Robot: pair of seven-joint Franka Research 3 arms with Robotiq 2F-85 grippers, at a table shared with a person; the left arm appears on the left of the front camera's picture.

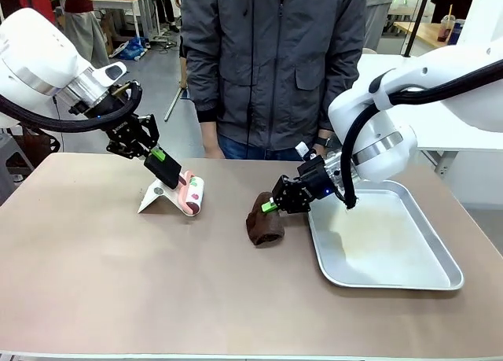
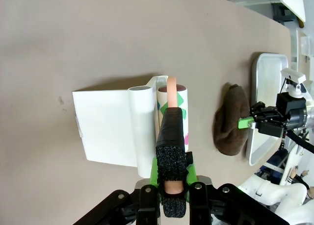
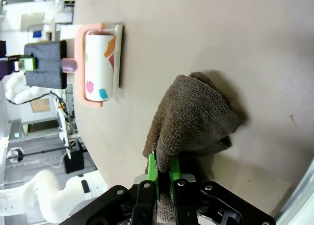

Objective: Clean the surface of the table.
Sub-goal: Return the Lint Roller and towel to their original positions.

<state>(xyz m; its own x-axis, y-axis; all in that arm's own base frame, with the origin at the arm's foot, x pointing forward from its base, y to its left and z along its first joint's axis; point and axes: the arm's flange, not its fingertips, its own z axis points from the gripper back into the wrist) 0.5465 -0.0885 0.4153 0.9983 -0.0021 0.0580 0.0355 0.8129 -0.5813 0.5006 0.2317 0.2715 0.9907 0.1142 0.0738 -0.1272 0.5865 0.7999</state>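
Your right end effector (image 1: 271, 206) is pinched tight on the brown cloth (image 1: 263, 222) and your left end effector (image 1: 161, 158) grips the lint roller (image 1: 191, 193), so press both flat and rub slowly across the bench (image 1: 157, 282) under them.

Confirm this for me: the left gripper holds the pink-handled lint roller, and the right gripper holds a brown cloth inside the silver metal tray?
Not quite. The right gripper holds the brown terry cloth on the beige table, beside the silver metal tray, as the front view shows. The left gripper does hold the pink-handled lint roller.
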